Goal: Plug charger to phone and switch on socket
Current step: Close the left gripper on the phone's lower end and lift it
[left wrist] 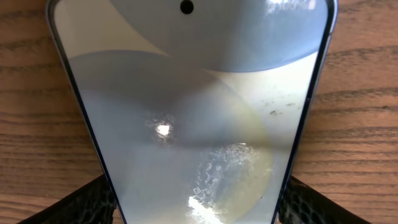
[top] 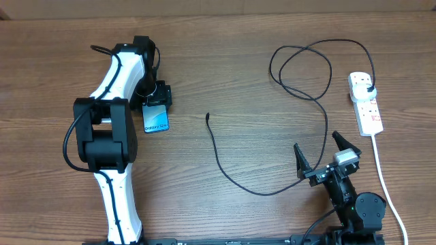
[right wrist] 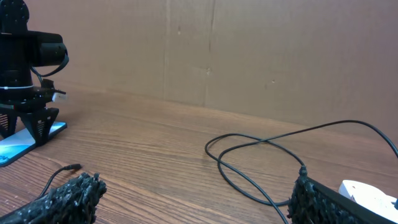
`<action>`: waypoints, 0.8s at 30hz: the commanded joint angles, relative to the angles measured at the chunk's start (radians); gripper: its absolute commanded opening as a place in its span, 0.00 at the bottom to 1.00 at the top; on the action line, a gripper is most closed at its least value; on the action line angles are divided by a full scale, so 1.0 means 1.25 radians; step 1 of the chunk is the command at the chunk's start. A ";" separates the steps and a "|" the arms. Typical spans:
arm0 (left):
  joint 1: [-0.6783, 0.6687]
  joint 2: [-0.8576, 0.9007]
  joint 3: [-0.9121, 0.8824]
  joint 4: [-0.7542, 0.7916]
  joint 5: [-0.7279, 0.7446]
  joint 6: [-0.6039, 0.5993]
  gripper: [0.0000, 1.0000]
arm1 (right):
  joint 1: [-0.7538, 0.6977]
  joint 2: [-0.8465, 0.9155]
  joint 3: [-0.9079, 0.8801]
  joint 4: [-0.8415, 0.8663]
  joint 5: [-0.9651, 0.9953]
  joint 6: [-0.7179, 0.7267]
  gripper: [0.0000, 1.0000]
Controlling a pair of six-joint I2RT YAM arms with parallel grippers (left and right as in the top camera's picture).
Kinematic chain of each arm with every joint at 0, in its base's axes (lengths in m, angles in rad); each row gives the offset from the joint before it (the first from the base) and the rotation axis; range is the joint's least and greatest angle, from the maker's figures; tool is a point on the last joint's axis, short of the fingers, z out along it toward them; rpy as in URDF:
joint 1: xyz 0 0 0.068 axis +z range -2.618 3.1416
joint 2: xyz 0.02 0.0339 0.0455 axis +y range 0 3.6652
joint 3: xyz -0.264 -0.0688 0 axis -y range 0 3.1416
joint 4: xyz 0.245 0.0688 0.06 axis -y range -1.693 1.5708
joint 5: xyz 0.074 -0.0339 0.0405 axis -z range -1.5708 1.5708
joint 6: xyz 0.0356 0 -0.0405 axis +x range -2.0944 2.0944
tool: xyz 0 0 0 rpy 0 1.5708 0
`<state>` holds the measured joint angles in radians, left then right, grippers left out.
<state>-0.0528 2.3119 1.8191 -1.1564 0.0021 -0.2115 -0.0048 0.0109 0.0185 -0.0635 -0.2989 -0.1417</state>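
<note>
The phone (top: pixel 155 121) lies flat on the wooden table, its light-blue screen up; it fills the left wrist view (left wrist: pixel 186 112). My left gripper (top: pixel 158 95) stands over its far end, with both fingers (left wrist: pixel 196 208) beside the phone's long edges. The charger cable (top: pixel 225 163) runs from its free connector tip (top: pixel 208 116) in a long curve and loops to the white plug (top: pixel 368 87) seated in the socket (top: pixel 366 102). My right gripper (top: pixel 321 153) is open and empty near the front edge, above the cable; its fingers (right wrist: pixel 193 193) frame a single strand of it.
The power strip's white cord (top: pixel 385 177) runs down the right side past my right arm. A brown cardboard wall (right wrist: pixel 249 50) stands behind the table. The left arm's white links (top: pixel 112 143) lie along the left side.
</note>
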 commanded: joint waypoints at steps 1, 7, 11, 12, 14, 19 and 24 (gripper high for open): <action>-0.005 0.056 -0.014 -0.009 -0.007 -0.011 0.78 | 0.004 -0.006 -0.009 0.004 0.008 0.005 1.00; -0.005 0.055 -0.012 -0.011 -0.008 -0.011 0.75 | 0.004 -0.006 -0.009 0.004 0.008 0.005 1.00; -0.005 0.054 0.005 -0.030 -0.008 -0.012 0.75 | 0.004 -0.006 -0.009 0.004 0.008 0.005 1.00; -0.005 0.054 0.014 -0.037 -0.008 -0.012 0.75 | 0.004 -0.006 -0.009 0.004 0.008 0.005 1.00; -0.005 0.054 0.049 -0.059 -0.008 -0.012 0.76 | 0.004 -0.006 -0.009 0.004 0.008 0.005 1.00; -0.005 0.054 0.124 -0.099 -0.007 -0.012 0.76 | 0.004 -0.006 -0.009 0.004 0.008 0.005 1.00; -0.005 0.054 0.218 -0.147 -0.007 -0.012 0.75 | 0.004 -0.006 -0.009 0.004 0.008 0.005 1.00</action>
<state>-0.0528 2.3833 2.0018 -1.3205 0.0029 -0.2115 -0.0048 0.0109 0.0185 -0.0635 -0.2993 -0.1417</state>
